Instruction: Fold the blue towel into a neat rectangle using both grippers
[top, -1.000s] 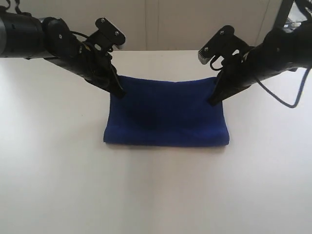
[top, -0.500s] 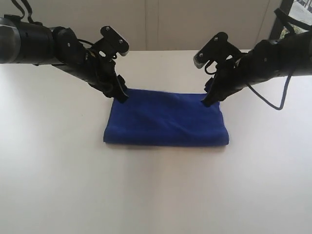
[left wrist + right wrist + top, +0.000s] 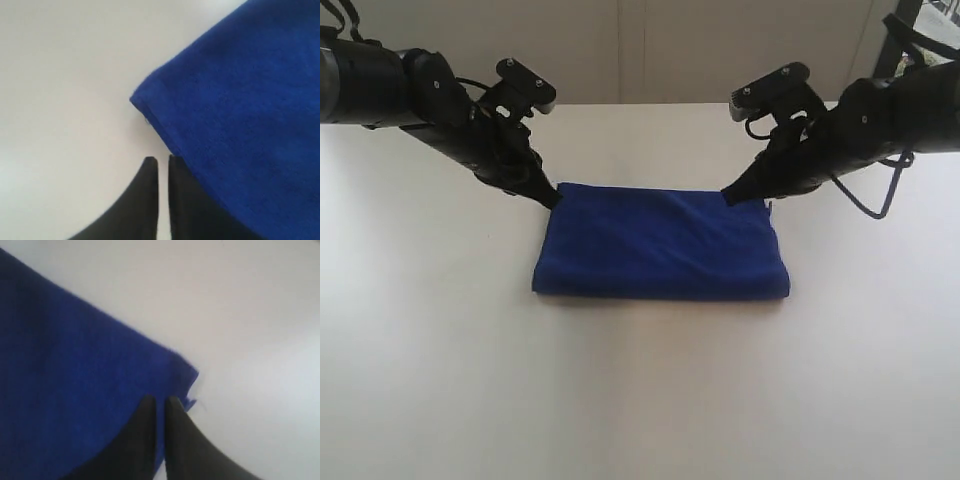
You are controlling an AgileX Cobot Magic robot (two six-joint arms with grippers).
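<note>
The blue towel (image 3: 660,245) lies folded flat as a rectangle on the white table (image 3: 640,400). My left gripper (image 3: 552,198) hovers well above the table by the towel's back left corner. In the left wrist view the left gripper (image 3: 160,160) is just off the towel (image 3: 240,100), its jaws a narrow slit apart with bare table showing between them. My right gripper (image 3: 728,197) hovers well above the towel's back edge near the back right corner. In the right wrist view the right gripper (image 3: 159,401) hangs over the towel (image 3: 75,380) by that corner, its jaws a narrow slit apart.
The table's back edge meets a pale wall (image 3: 640,50). A black cable (image 3: 880,205) loops off the right arm above the table. A dark frame (image 3: 910,25) stands at the top right. Bare table surrounds the towel.
Both grippers have come down and laid the raised back edge flat. The left gripper has let go and slid off the corner to the left.
</note>
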